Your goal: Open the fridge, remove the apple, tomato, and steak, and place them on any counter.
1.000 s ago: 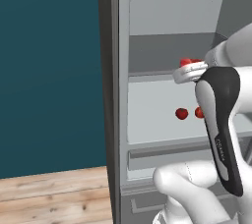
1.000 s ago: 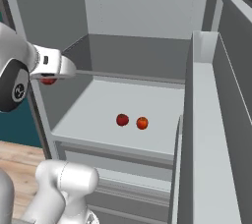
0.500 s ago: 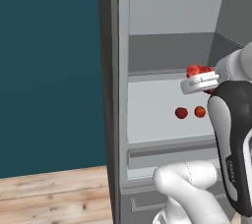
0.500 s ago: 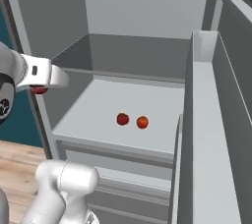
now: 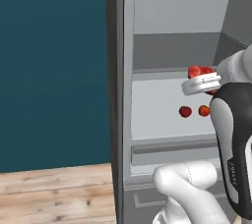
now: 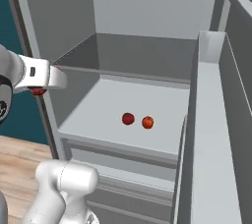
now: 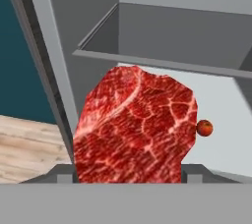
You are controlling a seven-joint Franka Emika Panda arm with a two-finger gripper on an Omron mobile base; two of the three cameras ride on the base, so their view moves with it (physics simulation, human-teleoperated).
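Note:
The fridge [image 5: 172, 21] stands open with its door [image 6: 216, 120] swung to the right. My gripper [image 7: 129, 171] is shut on the steak [image 7: 135, 125], a flat marbled red slab that covers most of the hand view. In the left base view the steak [image 5: 197, 72] sticks up above the white hand, in front of the middle shelf. In the right base view the gripper [image 6: 42, 86] sits at the fridge's left front edge. Two small round red balls [image 6: 128, 118] [image 6: 147, 122], the apple and the tomato, lie side by side on the shelf; I cannot tell which is which. The counter is out of view.
The fridge's left wall and front post [image 5: 118, 95] stand close beside the hand. A pale shelf [image 6: 147, 100] holds the two balls, with a drawer front [image 6: 118, 156] below it. Wooden floor [image 5: 54, 193] and a teal wall [image 5: 49, 61] lie to the left.
The gripper, still holding the steak, has drawn back out of the fridge toward the base and dropped slightly. The two round balls have not moved.

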